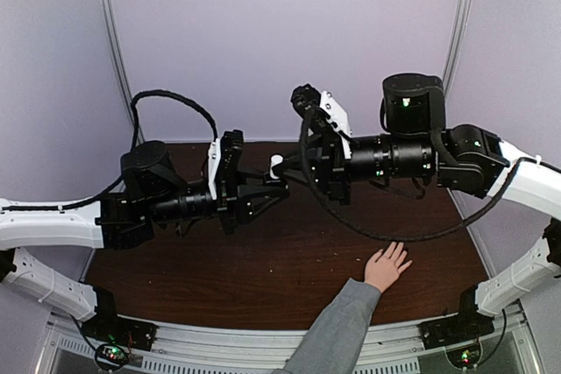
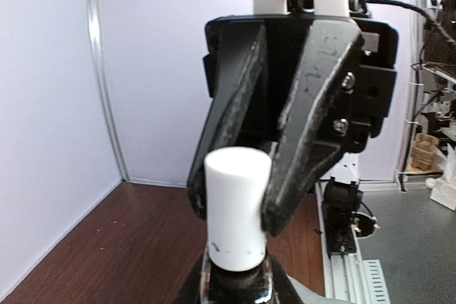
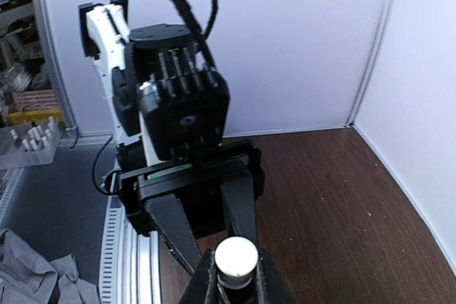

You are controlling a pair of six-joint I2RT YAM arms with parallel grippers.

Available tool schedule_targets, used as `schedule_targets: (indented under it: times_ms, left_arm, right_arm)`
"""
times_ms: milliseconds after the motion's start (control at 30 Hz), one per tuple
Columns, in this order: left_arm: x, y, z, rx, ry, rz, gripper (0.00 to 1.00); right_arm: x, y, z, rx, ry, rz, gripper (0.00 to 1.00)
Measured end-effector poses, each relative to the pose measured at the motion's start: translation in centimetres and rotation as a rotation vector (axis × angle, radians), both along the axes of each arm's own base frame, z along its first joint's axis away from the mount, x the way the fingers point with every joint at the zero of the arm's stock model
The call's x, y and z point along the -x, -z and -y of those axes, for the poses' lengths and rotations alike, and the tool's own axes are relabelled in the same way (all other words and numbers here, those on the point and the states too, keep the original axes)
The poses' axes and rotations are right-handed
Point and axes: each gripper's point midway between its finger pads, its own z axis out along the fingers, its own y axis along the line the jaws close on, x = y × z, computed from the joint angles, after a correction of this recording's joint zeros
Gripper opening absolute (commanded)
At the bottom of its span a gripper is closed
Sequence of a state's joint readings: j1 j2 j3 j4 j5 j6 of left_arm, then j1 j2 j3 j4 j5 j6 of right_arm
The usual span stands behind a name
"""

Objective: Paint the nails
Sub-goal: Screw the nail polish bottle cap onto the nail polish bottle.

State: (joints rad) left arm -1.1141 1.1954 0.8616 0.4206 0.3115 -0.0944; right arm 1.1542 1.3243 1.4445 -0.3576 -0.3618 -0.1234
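Observation:
A light-skinned hand [image 1: 387, 267] in a grey sleeve [image 1: 337, 330] lies flat on the table at the front right, fingers spread. Its nails are too small to make out. Both arms meet in mid-air over the middle of the table, well left of and above the hand. My left gripper [image 1: 273, 185] [image 2: 235, 286] is shut on the dark body of a small polish bottle [image 2: 235, 275]. The bottle's white cap [image 1: 276, 164] [image 2: 237, 208] [image 3: 236, 259] points up, and my right gripper [image 1: 287, 174] [image 3: 235, 279] is shut on it, one finger on each side.
The dark wooden table [image 1: 263, 278] is walled in by pale panels at the back and sides. A black cable [image 1: 386, 236] sags from the right arm down close to the hand. A metal rail [image 1: 263, 339] runs along the near edge.

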Motion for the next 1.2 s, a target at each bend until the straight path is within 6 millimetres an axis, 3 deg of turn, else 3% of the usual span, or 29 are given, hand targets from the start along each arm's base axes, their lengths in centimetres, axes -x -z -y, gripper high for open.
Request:
schedule_targets:
  times_ms: [267,467,800,967,1100,1200]
  left_arm:
    - [-5.0,0.2,-0.2,0.019,-0.275,0.054,0.0]
    - [-9.1,2.3,-0.2,-0.007,-0.479,0.074,0.0]
    - [-11.0,3.4,-0.5,-0.025,-0.589,0.084,0.0]
    - [-11.0,3.3,-0.5,-0.026,-0.591,0.084,0.0]
    - [-10.5,3.1,-0.5,-0.024,-0.573,0.085,0.0]
    - [-9.8,2.1,-0.6,-0.004,-0.542,0.092,0.0]
  right_arm:
    - [-4.9,0.3,-0.3,-0.066,0.271,-0.031,0.0]
    - [-8.5,2.1,-0.4,-0.068,0.477,-0.062,0.0]
    - [-10.7,3.4,-0.5,-0.084,0.6,-0.079,0.0]
    - [-10.6,3.4,-0.5,-0.093,0.601,-0.076,0.18]
    - [-10.3,3.4,0.0,-0.091,0.59,-0.062,0.43]
    - [-9.9,3.3,0.5,-0.092,0.578,-0.05,0.56]
